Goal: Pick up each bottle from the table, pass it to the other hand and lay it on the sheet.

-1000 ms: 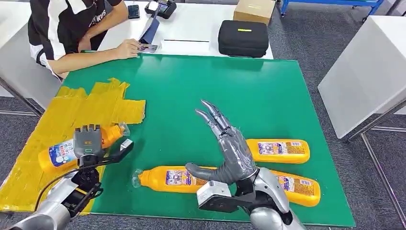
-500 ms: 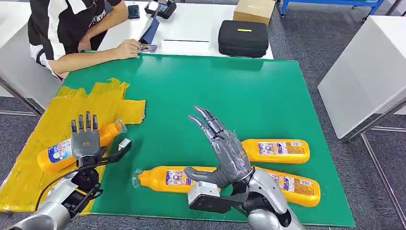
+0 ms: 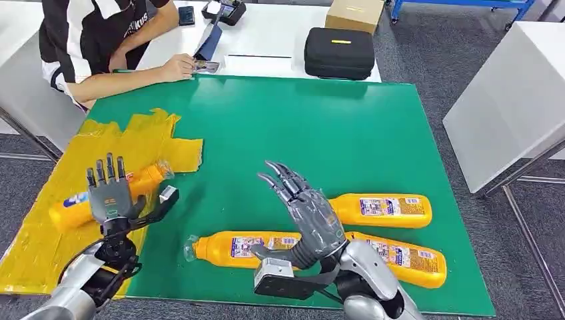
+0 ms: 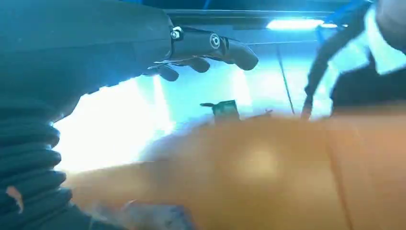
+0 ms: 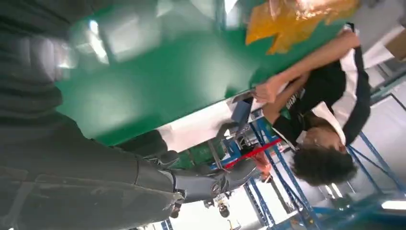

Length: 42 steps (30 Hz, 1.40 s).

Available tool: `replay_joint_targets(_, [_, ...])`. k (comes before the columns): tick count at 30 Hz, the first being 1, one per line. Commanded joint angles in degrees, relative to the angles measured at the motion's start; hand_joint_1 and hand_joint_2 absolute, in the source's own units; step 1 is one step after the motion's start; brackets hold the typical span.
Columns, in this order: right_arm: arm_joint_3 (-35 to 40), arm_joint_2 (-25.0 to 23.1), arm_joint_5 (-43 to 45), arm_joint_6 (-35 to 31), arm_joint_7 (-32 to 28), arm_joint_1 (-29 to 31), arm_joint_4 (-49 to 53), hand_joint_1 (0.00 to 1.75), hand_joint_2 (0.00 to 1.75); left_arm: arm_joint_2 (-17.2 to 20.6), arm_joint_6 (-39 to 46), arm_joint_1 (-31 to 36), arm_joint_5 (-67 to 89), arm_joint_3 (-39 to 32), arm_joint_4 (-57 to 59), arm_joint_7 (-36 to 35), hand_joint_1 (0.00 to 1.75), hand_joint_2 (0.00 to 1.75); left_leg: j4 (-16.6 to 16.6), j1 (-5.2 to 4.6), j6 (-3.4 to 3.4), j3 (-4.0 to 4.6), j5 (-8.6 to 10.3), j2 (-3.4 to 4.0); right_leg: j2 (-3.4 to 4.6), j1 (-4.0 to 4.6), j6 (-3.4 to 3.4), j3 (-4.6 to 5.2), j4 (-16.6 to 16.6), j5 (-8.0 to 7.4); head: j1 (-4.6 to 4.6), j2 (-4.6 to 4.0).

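Flat orange plastic bottle [image 3: 136, 190] on crinkled yellow sheet [image 3: 46, 220]; left hand [image 3: 110, 197] spread.

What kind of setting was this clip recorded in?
Probably a robotics lab or test room: a green mat taped over a work table, a person seated at the next white desk, and grey carpet.

The right hand [image 5: 158, 184] fills the near side of this turned view, its dark fingers [image 5: 230, 177] apart and holding nothing. Beyond it spreads the green table [image 5: 158, 91], with the yellow sheet [image 5: 297, 19] at its far corner. A person [image 5: 316, 110] in a black-and-white top sits at the table's far edge, one hand [image 5: 268, 88] resting there.
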State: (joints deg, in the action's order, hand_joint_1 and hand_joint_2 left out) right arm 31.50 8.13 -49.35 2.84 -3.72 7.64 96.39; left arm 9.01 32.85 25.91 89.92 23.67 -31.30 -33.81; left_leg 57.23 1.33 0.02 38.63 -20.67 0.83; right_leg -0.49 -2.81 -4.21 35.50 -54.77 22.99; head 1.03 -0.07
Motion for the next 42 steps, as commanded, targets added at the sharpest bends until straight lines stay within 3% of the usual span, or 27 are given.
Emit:
replay_joint_targets(1, [3.27,1.49,-2.22,1.97,1.43,0.82,-4.55,0.0,0.0,2.91,-0.69,-0.84,0.08,3.89,-9.78,-5.96,0.0,1.75,0.0,0.03,0.04,-0.29,-0.14,-0.03,0.04,0.06,0.27,-0.29,0.03,0.11,-0.02,0.0])
replay_joint_targets(14, [6.11,3.23,-8.34,5.2,4.17,0.59,-8.41,0.0,0.0,3.74,-1.46,-3.59,0.08,3.74,-22.47,-5.92,0.0,1.75,0.01,0.04,0.04,-0.37,-0.19,-0.05,0.03,0.07,0.31,-0.38,0.02,0.15,0.0,0.0])
replay_joint_targets(22, [7.85,3.77,-10.26,6.46,4.87,1.6,-11.25,0.0,0.0,2.58,-1.51,-3.1,0.08,3.22,-23.44,-4.7,0.0,1.75,-0.03,0.02,0.02,-0.15,-0.07,-0.02,0.03,0.05,0.17,-0.18,0.05,0.03,-0.02,0.0])
replay_joint_targets(25, [8.39,3.97,-10.89,7.07,5.1,1.79,-11.83,0.0,0.0,2.56,-1.29,-2.91,0.08,3.14,-23.37,-4.48,0.0,1.75,0.02,0.03,0.05,-0.44,-0.22,-0.04,0.06,0.07,0.36,-0.45,0.0,0.17,-0.02,0.0])
replay_joint_targets(33, [10.47,2.6,-14.25,8.76,6.98,3.96,-21.09,0.0,0.0,-4.32,3.3,-4.92,0.08,-9.03,-25.42,8.37,0.0,1.75,-0.02,0.02,0.06,-0.41,-0.17,-0.06,0.03,0.06,0.31,-0.43,0.06,0.13,-0.02,0.0])
replay_joint_targets(34, [10.47,2.28,-14.24,8.76,6.96,4.11,-21.99,0.0,1.75,-4.69,3.69,-4.98,0.08,-9.93,-26.23,10.12,0.0,1.75,-0.01,0.04,0.05,-0.35,-0.15,-0.07,0.01,0.07,0.28,-0.39,0.07,0.11,-0.02,0.0])
replay_joint_targets(36, [10.32,1.5,-14.43,8.32,7.18,4.55,-24.08,0.0,1.75,-7.66,3.94,-5.77,0.08,-13.72,-28.54,14.31,0.0,1.75,-0.01,0.02,0.07,-0.37,-0.15,-0.07,0.02,0.06,0.29,-0.4,0.07,0.11,-0.02,0.0])
replay_joint_targets(40, [9.92,0.9,-14.47,8.07,7.19,4.85,-24.84,0.0,1.75,-8.48,5.16,-6.33,0.08,-14.75,-30.5,16.3,0.0,1.75,-0.01,0.02,0.05,-0.28,-0.13,-0.04,0.03,0.05,0.25,-0.31,0.05,0.08,-0.02,0.0])
replay_joint_targets(42, [8.86,-0.5,-14.75,7.58,8.16,5.18,-27.24,0.0,1.75,-11.32,4.22,-6.09,-9.81,-17.16,-32.29,26.56,0.0,1.75,0.02,0.03,0.05,-0.36,-0.19,-0.02,0.07,0.07,0.31,-0.39,0.03,0.13,0.0,0.0])
